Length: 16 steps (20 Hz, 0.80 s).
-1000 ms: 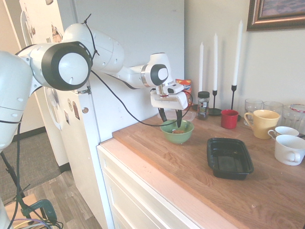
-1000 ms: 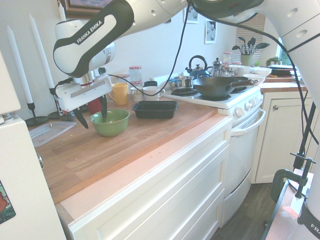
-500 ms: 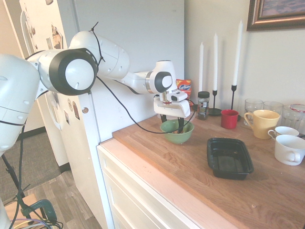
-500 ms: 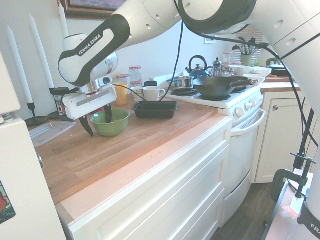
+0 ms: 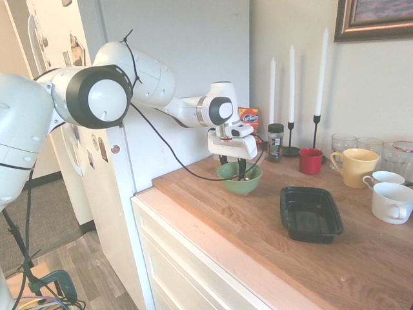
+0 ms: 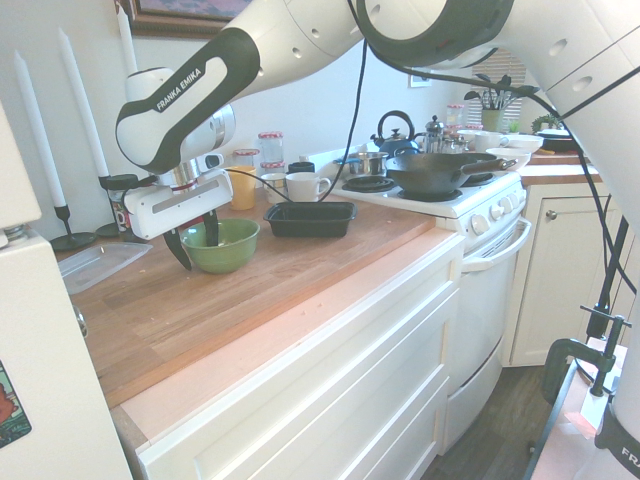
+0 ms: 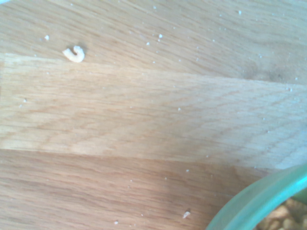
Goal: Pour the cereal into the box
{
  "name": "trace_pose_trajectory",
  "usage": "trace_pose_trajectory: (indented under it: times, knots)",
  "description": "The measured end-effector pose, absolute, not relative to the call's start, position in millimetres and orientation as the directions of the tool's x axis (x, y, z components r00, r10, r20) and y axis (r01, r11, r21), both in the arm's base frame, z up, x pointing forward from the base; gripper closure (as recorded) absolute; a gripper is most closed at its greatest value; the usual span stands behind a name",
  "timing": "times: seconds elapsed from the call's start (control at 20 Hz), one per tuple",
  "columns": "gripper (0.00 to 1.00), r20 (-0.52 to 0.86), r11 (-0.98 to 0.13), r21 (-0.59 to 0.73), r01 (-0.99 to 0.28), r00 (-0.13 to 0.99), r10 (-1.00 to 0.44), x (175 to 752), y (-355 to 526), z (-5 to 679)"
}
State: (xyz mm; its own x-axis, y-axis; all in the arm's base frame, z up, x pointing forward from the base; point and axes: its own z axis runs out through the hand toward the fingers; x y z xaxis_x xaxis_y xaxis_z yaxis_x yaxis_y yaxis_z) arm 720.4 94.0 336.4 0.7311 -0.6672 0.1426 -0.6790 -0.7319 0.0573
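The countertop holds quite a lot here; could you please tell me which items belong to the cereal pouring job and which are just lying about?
Part of the job:
- green bowl, straddled at its rim by the gripper
- cereal inside that bowl
- black box, empty

Just lying about:
- yellow mug
- red cup
- white mugs
- three candles
- spice jar
- snack bag

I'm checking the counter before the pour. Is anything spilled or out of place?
Small pale crumbs dot the wooden counter beside the green bowl; one curled white scrap lies apart. Otherwise nothing stands out: the black tray sits flat and the mugs stand upright.
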Motion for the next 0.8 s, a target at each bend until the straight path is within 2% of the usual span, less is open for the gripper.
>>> trace_pose_trajectory:
  times: [0.8]
  knots:
    - [1.0,0.145,-0.727,0.059,-0.684,0.726,-0.672,711.2,87.0,344.2]
